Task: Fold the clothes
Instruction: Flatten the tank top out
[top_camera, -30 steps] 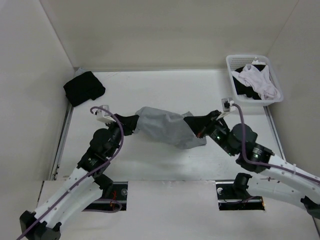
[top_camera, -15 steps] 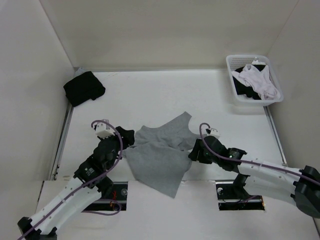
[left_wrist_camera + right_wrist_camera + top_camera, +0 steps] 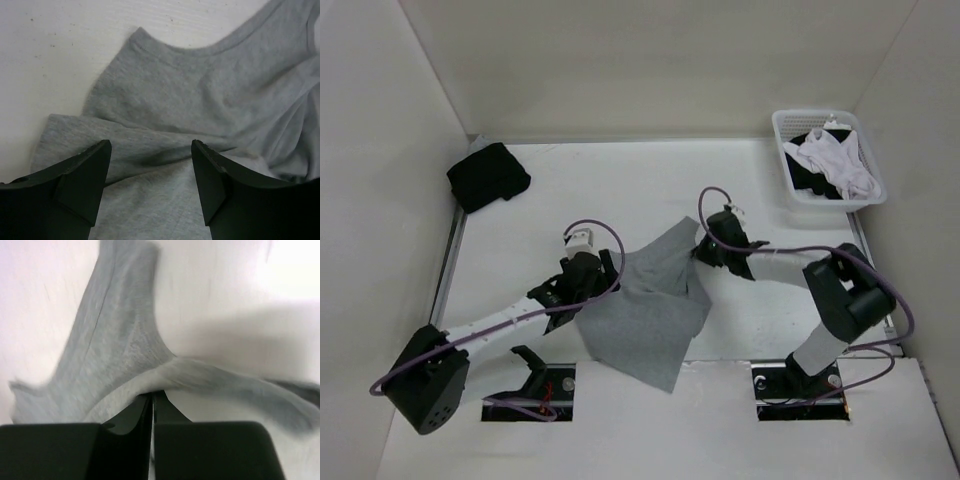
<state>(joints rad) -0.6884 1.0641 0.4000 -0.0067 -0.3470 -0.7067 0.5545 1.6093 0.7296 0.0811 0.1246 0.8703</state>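
The thin heather-grey short-sleeved T-shirt [image 3: 645, 305] is no longer lifted and lies on the white table [image 3: 570, 190]. My left gripper [image 3: 150, 147] stands apart and my right gripper [image 3: 152, 396] re-pinches its edge. I judge folding unstarted.

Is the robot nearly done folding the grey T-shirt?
Not nearly. Done: the soft heather-grey T-shirt lies on the white table, but rumpled, with no neat fold. In hand: the right hand pinches its edge; the left hand hovers open above it. Left: flattening and every fold.
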